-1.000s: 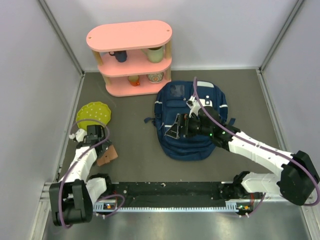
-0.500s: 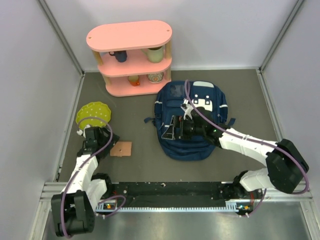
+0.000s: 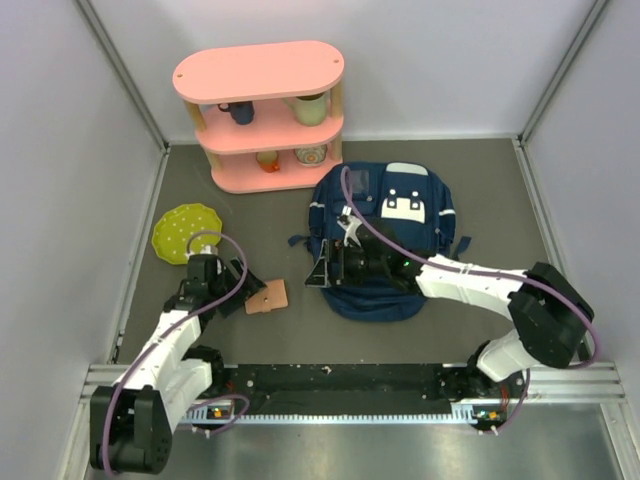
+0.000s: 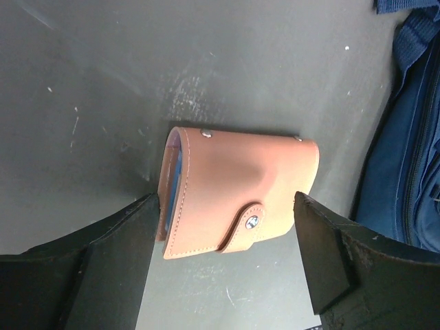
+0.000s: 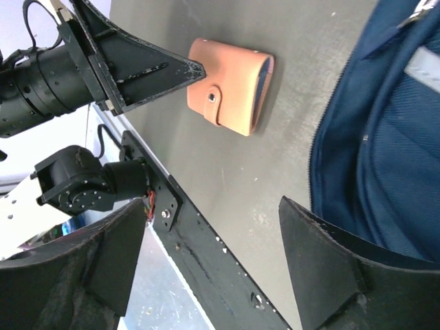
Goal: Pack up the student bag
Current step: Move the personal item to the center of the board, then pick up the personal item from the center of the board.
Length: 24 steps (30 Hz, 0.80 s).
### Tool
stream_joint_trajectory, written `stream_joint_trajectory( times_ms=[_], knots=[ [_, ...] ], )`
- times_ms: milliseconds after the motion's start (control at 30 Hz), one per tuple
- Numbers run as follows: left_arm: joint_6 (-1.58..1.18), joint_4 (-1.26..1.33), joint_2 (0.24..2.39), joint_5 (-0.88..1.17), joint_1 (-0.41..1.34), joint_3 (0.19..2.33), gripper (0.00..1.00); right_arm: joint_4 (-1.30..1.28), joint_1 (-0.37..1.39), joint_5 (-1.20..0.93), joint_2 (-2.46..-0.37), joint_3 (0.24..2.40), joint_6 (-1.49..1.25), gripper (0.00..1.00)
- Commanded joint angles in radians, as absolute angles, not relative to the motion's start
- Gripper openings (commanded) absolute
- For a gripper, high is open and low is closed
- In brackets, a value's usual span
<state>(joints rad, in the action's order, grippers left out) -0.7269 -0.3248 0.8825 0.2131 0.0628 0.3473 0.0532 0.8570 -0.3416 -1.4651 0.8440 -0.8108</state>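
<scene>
Left wrist cam: the left pincer [image 4: 223,201] is spread wide, one finger on each side of a tan leather snap wallet [image 4: 240,189] that's lying flat on the grey tabletop [image 4: 96,96]. It's not squeezing it as far as I can tell. Over on the other arm the right pincer [image 5: 213,206] is spread too, nothing in it, hanging by the left edge of the student bag [image 5: 385,151]. That one lies flat mid-tabletop, just right of the wallet, in front of the pink shelf [image 3: 260,110].

Top cam's high over the 6 o'clock edge of the dark grey table [image 3: 500,190], looking down on all of it. The left wrist cam sits close over the tan leather snap wallet [image 4: 234,199], the right one sees it from farther off, with the navy-blue fabric backpack [image 4: 412,137] at 3 o'clock in each.
</scene>
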Motion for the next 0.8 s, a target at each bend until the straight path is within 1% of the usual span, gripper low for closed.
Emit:
stream_joint_trajectory(
  times_ms=[0,133,167,200,233,300,600,700,767],
  knots=[
    [-0.678,-0.368,0.838,0.181,0.075,0.37,0.82,0.181,0.913,-0.292,-1.508,0.888,-0.903,0.74],
    [-0.667,-0.403,0.776,0.146,0.075,0.359,0.82,0.247,0.937,-0.275,-1.578,0.897,-0.954,0.64],
    [-0.664,-0.406,0.769,0.146,0.075,0.359,0.82,0.25,0.94,-0.281,-1.595,0.905,-0.956,0.56],
    [-0.657,-0.411,0.764,0.144,0.075,0.36,0.82,0.25,0.943,-0.282,-1.609,0.929,-0.953,0.53],
    [-0.654,-0.41,0.755,0.146,0.075,0.359,0.82,0.239,0.948,-0.282,-1.641,0.943,-0.951,0.48],
    [-0.644,-0.396,0.752,0.15,0.075,0.359,0.82,0.229,0.954,-0.275,-1.67,0.986,-0.946,0.46],
    [-0.637,-0.353,0.787,0.187,0.075,0.364,0.81,0.132,0.971,-0.181,-1.83,1.123,-0.948,0.49],
    [-0.649,-0.327,0.782,0.212,0.075,0.361,0.78,0.062,0.986,-0.134,-1.874,1.173,-0.939,0.48],
    [-0.666,-0.292,0.778,0.241,0.075,0.341,0.75,0.067,0.991,-0.141,-1.896,1.184,-0.946,0.47]
  ],
)
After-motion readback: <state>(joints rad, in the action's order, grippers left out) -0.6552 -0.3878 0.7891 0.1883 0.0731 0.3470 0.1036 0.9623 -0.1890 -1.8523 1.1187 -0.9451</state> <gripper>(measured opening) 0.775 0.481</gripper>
